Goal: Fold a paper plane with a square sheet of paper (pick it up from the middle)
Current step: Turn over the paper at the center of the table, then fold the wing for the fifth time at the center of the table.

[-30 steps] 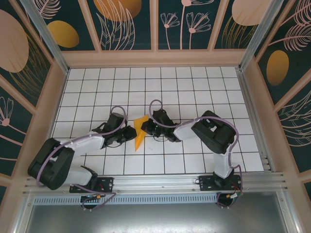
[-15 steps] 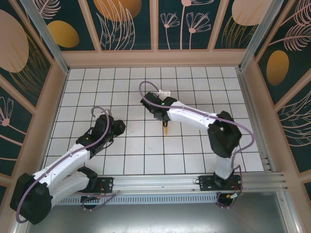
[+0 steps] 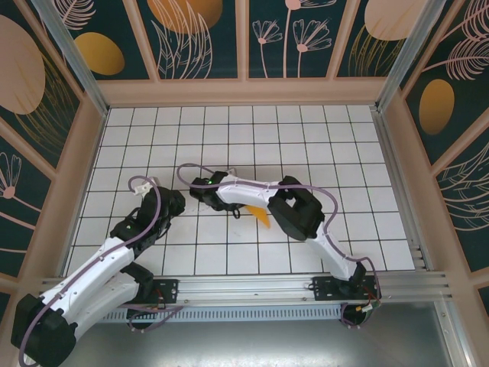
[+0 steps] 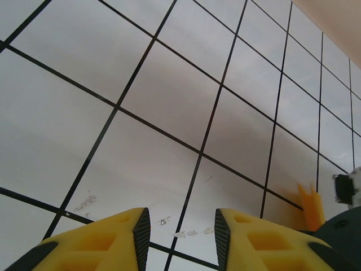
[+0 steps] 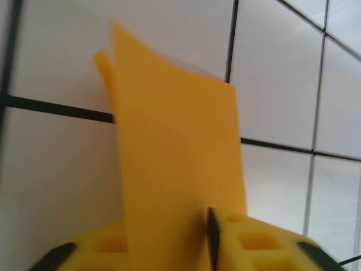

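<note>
Where the paper plane (image 3: pixel 261 218) sits, from above: near the middle of the white gridded surface (image 3: pixel 306 145), an orange-yellow sliver at the near edge of the right arm (image 3: pixel 244 195), whose pale forearm crosses over the rest of it; whether it rests on the tiles cannot be told
Right end effector (image 5: pixel 166 226): yellow fingers parted to a narrow gap
Plane relative to right end effector: the paper rises straight out of the gap, its broad face turned to the wrist camera and its two-pointed top edge blurred against the tiles; one edge lies against the inner face of the right-hand finger (image 5: pixel 254 243), while the sheet covers the inner face of the other finger, so any remaining pinch cannot be judged
Left end effector (image 4: pixel 180 223): yellow fingers a narrow gap apart, nothing between them, bare tiles beyond
Left end effector, from above (image 3: pixel 170 203): over the tiles left of centre, well apart from the plane
Plane relative to left end effector: a small orange scrap at the lower right of the left wrist view, off to the side of both fingers, touching neither
</note>
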You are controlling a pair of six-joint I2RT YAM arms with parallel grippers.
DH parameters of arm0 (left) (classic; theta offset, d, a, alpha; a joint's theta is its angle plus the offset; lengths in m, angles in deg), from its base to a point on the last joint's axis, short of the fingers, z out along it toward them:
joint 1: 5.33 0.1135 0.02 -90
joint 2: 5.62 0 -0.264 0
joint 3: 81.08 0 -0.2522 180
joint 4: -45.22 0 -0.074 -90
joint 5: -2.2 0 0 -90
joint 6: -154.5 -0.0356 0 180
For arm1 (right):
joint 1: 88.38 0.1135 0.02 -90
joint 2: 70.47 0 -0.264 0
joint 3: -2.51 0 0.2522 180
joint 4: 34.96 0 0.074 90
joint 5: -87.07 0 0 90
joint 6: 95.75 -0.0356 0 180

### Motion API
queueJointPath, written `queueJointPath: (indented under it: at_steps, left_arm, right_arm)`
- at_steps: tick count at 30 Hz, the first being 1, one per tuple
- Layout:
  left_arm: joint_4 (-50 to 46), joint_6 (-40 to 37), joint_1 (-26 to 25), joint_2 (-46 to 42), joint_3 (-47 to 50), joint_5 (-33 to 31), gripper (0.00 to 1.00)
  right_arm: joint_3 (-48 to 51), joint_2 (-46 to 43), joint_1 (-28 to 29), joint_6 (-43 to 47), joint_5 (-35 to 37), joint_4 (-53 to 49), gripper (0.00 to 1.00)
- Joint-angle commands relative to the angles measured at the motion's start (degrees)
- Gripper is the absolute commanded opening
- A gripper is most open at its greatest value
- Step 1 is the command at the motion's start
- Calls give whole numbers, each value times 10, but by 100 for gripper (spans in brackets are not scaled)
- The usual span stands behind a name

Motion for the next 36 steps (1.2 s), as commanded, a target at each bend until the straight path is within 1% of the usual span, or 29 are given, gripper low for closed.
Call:
queueJointPath:
  at_steps: [1, 3, 5, 6, 7, 8, 10, 11, 12, 14, 15, 16, 17, 19, 20, 21, 22, 23, 25, 26, 27, 29, 33, 36]
  left_arm:
    - [-8, 5, 1, 7, 5, -9, 38]
    - [-4, 1, 1, 11, 4, -4, 38]
    - [1, -5, 1, 14, 3, 4, 38]
    - [7, -9, 1, 15, 4, 11, 38]
    - [14, -12, 1, 18, 5, 19, 38]
    - [21, -14, 1, 21, 6, 28, 39]
    - [34, -20, 1, 29, 6, 46, 39]
    - [41, -23, 1, 35, 6, 55, 39]
    - [48, -26, 1, 40, 6, 65, 39]
    - [76, -37, 1, 54, 7, 100, 40]
    - [95, -43, 1, 66, 8, 127, 40]
    - [112, -47, 1, 82, 8, 153, 40]
    - [128, -48, 1, 97, 9, 176, 41]
    - [158, -46, 1, 133, 8, 224, 40]
    - [172, -46, 1, 149, 6, 243, 41]
    - [185, -44, 1, 167, 4, 261, 41]
    - [193, -42, 1, 183, 1, 278, 41]
    - [202, -39, 1, 195, -2, 290, 41]
    - [213, -34, 1, 220, -8, 308, 41]
    - [213, -35, 1, 228, -11, 310, 41]
    - [211, -35, 1, 236, -16, 310, 41]
    - [210, -37, 1, 252, -23, 315, 41]
    - [243, -28, 1, 289, -30, 359, 41]
    - [251, -26, 1, 309, -39, 376, 41]
  right_arm:
    - [-14, -20, -1, 17, -71, 27, 48]
    - [10, -53, -1, 30, -116, 77, 59]
    - [51, -114, -2, 42, -153, 143, 66]
    - [80, -147, -2, 45, -170, 181, 73]
    - [119, -190, -7, 50, -196, 227, 84]
    - [164, -234, -15, 53, -226, 272, 89]
    - [257, -316, -34, 55, -271, 355, 90]
    - [306, -356, -46, 48, -289, 394, 88]
    - [357, -394, -61, 45, -317, 435, 83]
    - [469, -467, -102, 33, -404, 525, 72]
    - [528, -501, -130, 24, -460, 576, 58]
    - [579, -530, -156, 14, -511, 617, 48]
    - [615, -547, -176, 4, -533, 641, 47]
    - [658, -570, -203, -1, -565, 661, 48]
    - [662, -572, -208, 4, -559, 652, 47]
    - [662, -570, -212, 9, -549, 638, 39]
    - [665, -565, -219, 13, -556, 641, 35]
    - [667, -560, -224, 12, -571, 654, 33]
    - [675, -540, -225, 7, -637, 710, 14]
    - [678, -532, -223, 2, -655, 732, 10]
    - [678, -521, -221, -4, -658, 741, 10]
    - [668, -500, -220, -1, -657, 739, 6]
    - [654, -453, -219, 0, -676, 761, 1]
    - [655, -424, -223, 2, -672, 764, 1]
